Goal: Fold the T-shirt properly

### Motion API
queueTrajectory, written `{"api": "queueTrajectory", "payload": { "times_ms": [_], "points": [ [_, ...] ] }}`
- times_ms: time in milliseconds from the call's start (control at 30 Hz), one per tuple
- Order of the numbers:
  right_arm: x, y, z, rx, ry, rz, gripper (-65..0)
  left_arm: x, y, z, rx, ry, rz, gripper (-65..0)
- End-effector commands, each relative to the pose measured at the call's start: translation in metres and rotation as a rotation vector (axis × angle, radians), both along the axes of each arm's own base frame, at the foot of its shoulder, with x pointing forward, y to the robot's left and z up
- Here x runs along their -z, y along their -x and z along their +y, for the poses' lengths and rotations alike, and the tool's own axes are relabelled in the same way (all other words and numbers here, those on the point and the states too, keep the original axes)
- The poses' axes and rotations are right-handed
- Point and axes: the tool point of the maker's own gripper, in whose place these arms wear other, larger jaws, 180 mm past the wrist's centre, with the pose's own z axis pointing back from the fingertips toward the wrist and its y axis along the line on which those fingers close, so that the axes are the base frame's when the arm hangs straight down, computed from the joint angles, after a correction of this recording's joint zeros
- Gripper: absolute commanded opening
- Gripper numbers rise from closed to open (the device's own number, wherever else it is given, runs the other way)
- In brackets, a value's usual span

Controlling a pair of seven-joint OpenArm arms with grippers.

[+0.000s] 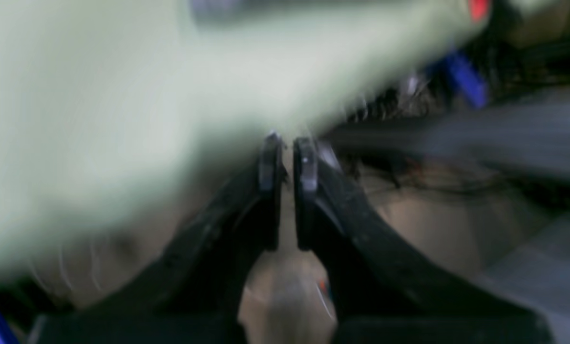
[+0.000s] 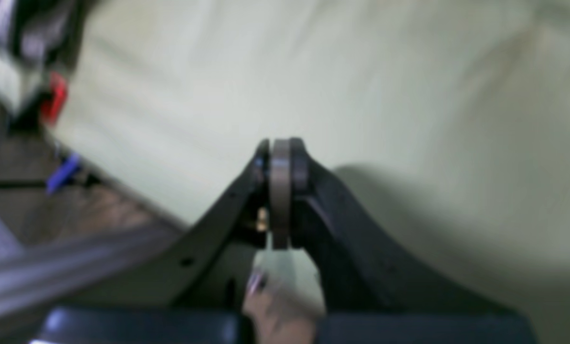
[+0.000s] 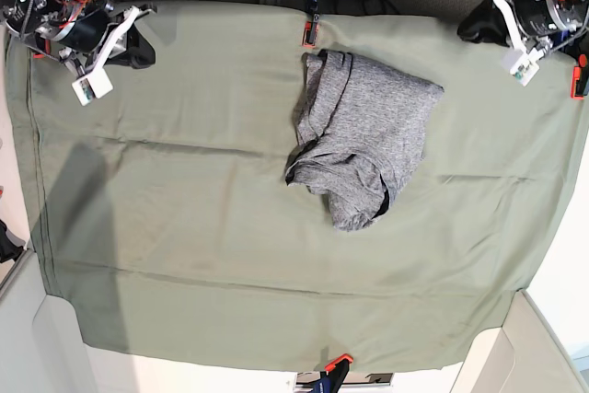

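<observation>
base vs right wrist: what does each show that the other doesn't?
Only base: the T-shirt, a crumpled heap right of centre on the cloth, touched by neither arm; the left gripper at the far right corner; most of the red clamps on the cloth's edges.

Only right wrist: the right gripper close up, jaws shut on nothing, and floor past the cloth's edge. Badly blurred.

Both: the green cloth and the right arm off the shirt.
</observation>
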Motion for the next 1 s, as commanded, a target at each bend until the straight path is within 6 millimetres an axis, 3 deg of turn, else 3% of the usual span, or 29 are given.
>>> {"api": "queueTrajectory", "payload": {
  "times_ms": [0, 100, 300, 400, 533, 667, 800, 867, 967],
  "points": [
    [-0.005, 0.006, 0.001, -0.010, -0.015, -0.008, -65.0, 0.002, 0.014, 0.003, 0.022, -0.022, 0.032, -59.7],
    [0.010, 0.048, 0.001, -0.025, -0.023, 0.109, -65.0, 0.019, 0.063, 0.006, 0.014, -0.069, 0.154, -59.7],
    [0.034, 0.153, 0.002, -0.048, -0.024, 0.370, -65.0, 0.047, 0.153, 0.000, -0.036, -0.088, 0.379, -64.0],
    [0.047, 0.201, -0.008, -0.043, 0.024, 0.490, -65.0, 0.070, 0.193, -0.004, -0.014, -0.079, 0.499, -65.0],
    [0.072, 0.250, -0.030, -0.025, 0.099, 0.632, -65.0, 0.110, 0.230, 0.001, 0.082, -0.125, 0.620, -65.0],
    [0.104, 0.290, -0.046, -0.037, 0.164, 0.788, -65.0, 0.164, 0.241, 0.014, 0.054, -0.259, 0.714, -65.0],
    [0.143, 0.310, -0.056, -0.025, 0.190, 0.936, -65.0, 0.213, 0.230, -0.024, 0.060, -0.223, 0.785, -65.0],
    [0.162, 0.305, -0.057, -0.025, 0.194, 0.982, -65.0, 0.234, 0.219, -0.044, 0.065, -0.229, 0.803, -65.0],
    [0.187, 0.277, -0.054, -0.034, 0.192, 0.979, -65.0, 0.265, 0.189, -0.064, 0.008, -0.271, 0.753, -65.0]
  ]
}}
